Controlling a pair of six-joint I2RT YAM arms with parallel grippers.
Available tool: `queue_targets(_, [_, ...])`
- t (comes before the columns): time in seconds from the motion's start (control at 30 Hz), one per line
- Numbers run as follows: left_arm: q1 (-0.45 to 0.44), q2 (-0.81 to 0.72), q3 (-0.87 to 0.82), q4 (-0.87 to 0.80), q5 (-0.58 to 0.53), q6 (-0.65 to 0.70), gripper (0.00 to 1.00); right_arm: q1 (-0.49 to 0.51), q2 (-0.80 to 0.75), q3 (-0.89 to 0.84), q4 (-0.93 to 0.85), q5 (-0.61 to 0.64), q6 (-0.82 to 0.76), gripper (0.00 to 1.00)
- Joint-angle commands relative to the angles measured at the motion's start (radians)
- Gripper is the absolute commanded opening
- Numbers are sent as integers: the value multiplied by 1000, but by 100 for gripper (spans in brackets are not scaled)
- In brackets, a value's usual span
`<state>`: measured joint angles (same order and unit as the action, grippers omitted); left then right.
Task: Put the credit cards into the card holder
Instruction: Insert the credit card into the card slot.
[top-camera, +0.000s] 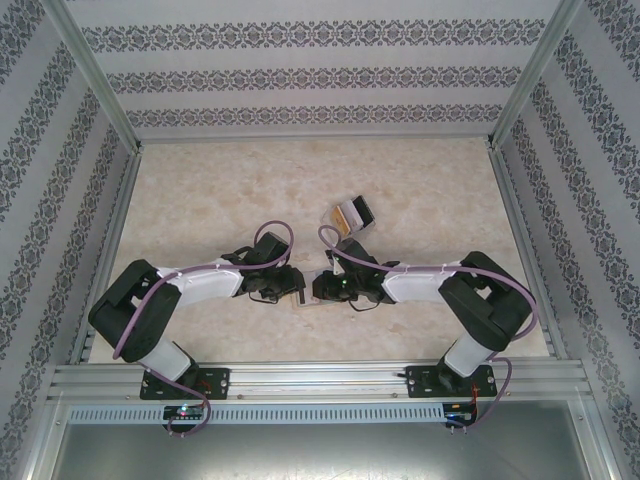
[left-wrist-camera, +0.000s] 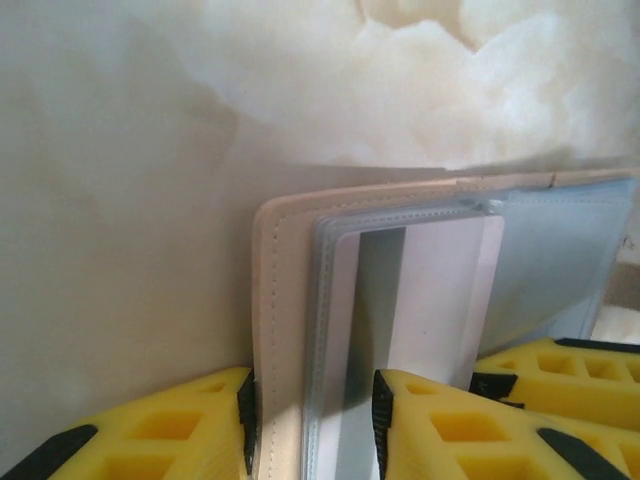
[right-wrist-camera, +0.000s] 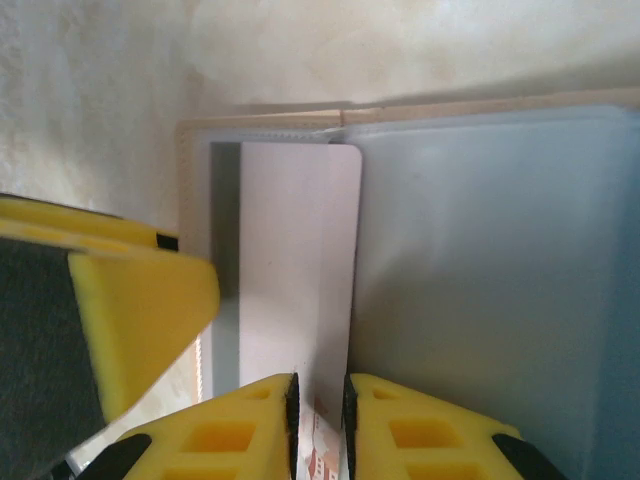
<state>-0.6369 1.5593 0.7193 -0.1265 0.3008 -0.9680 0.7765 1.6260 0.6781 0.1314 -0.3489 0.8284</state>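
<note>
From above, the card holder (top-camera: 306, 299) sits between both arms near the table's (top-camera: 200, 200) front, other cards (top-camera: 352, 214) farther back. Close up, the left gripper (left-wrist-camera: 312, 425) straddles the edge of its tan cover; the right gripper (right-wrist-camera: 318, 405) is slightly open over a white card (right-wrist-camera: 300, 250) against a clear sleeve (right-wrist-camera: 480, 280)

Left arm (top-camera: 165, 300): base at the near edge of the bench (top-camera: 200, 190), elbow pushed out toward the left edge, forearm running inward and low. Right arm (top-camera: 480, 300): mirror pose, elbow out toward the right edge, forearm inward. I read both wrists as roughly level. The tools face each other almost tip to tip, midway between the left and right edges and closer to the near edge than the far. Left tool (left-wrist-camera: 310, 405): fingers part-closed, astride the edge of the card holder (left-wrist-camera: 272, 300). Right tool (right-wrist-camera: 318, 395): fingers nearly together, over a white card (right-wrist-camera: 300, 250). One left finger (right-wrist-camera: 140, 295) sits just beside the right tool in my right wrist view.
</note>
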Motion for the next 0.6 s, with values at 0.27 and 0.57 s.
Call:
queue_targets(0.27, [3, -120, 36, -106, -183, 39, 46, -37, -261, 67, -311, 289, -160, 36])
queue_targets(0.57, [28, -138, 81, -124, -212, 57, 49, -138, -419, 105, -375, 450, -275, 37])
